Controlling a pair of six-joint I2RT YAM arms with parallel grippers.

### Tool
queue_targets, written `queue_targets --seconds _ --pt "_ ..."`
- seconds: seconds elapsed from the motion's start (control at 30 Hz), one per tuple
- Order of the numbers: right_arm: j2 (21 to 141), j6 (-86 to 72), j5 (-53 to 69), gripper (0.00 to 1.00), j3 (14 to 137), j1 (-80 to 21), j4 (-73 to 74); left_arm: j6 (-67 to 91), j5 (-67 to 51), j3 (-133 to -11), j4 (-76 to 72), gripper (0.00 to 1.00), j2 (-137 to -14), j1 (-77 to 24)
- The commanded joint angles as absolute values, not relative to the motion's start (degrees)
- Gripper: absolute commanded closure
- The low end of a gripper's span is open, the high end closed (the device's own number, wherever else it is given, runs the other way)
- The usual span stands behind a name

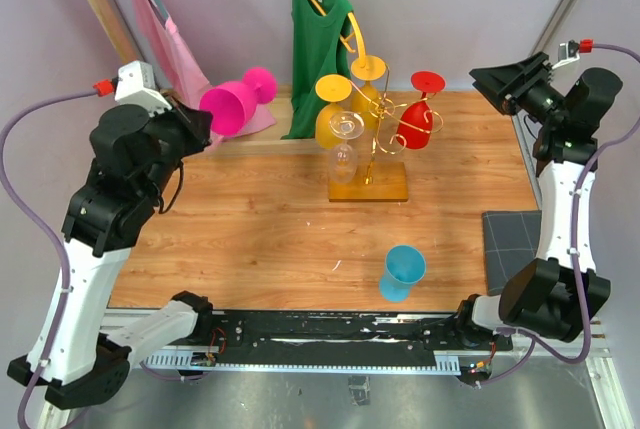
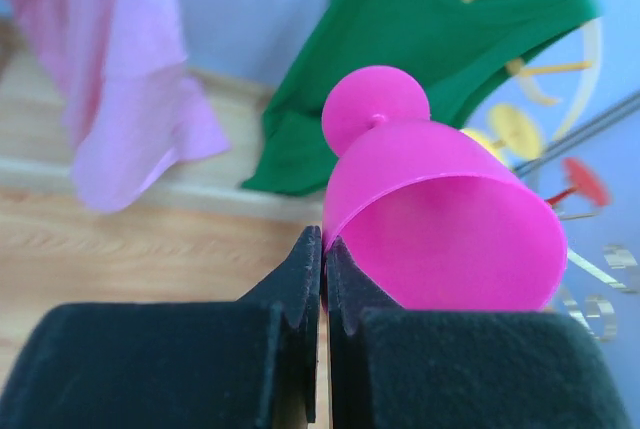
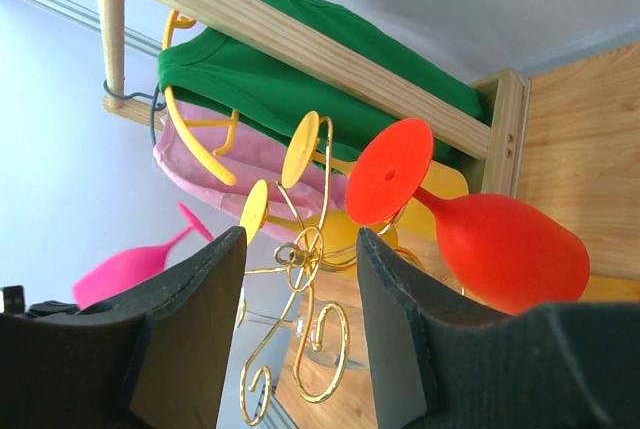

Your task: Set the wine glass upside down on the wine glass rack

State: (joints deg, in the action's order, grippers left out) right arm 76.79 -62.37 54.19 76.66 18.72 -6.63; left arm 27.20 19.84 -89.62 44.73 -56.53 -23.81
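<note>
Both jaws of the left gripper are pinched together on the rim of the pink wine glass, which is held in the air at 10 o'clock over the table. The glass lies nearly on its side, its long axis running toward 2 o'clock, foot leading and mouth facing back at the wrist. Its stem is barely visible and the near rim is cut off behind the fingers. The right gripper hangs at 2 o'clock with its jaws apart, holding nothing. The gold wine glass rack stands at 12 o'clock and carries inverted yellow glasses, a red glass and a clear glass that is hard to make out. A blue glass sits at 5 o'clock on the wooden table. A green top and a pink garment hang behind, against a pale wall.
</note>
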Motion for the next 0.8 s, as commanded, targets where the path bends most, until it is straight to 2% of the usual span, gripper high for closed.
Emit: queue_targets --seconds 0.0,0.3,0.53,0.67,0.77 --pt "74.21 -62.48 53.72 0.50 77.86 17.63 -10.79 27.38 10.12 -87.41 23.76 1.00 -55.17 -24.08" --pt "71.44 -63.88 54.41 0.49 76.67 17.16 -16.05 37.41 -13.86 -84.26 -0.53 1.00 -60.51 -24.08" --pt "72.18 -72.31 58.32 0.49 76.44 14.54 -31.92 51.78 -33.66 -82.13 -20.00 1.00 -66.46 -24.00" --pt "73.75 -77.00 60.94 0.49 78.07 11.09 -41.62 61.83 -39.99 -80.63 -30.84 1.00 -70.00 -23.53" --pt "75.93 -85.17 62.29 0.47 78.53 8.97 -52.91 73.44 -42.21 -77.01 -46.52 1.00 -71.96 -22.41"
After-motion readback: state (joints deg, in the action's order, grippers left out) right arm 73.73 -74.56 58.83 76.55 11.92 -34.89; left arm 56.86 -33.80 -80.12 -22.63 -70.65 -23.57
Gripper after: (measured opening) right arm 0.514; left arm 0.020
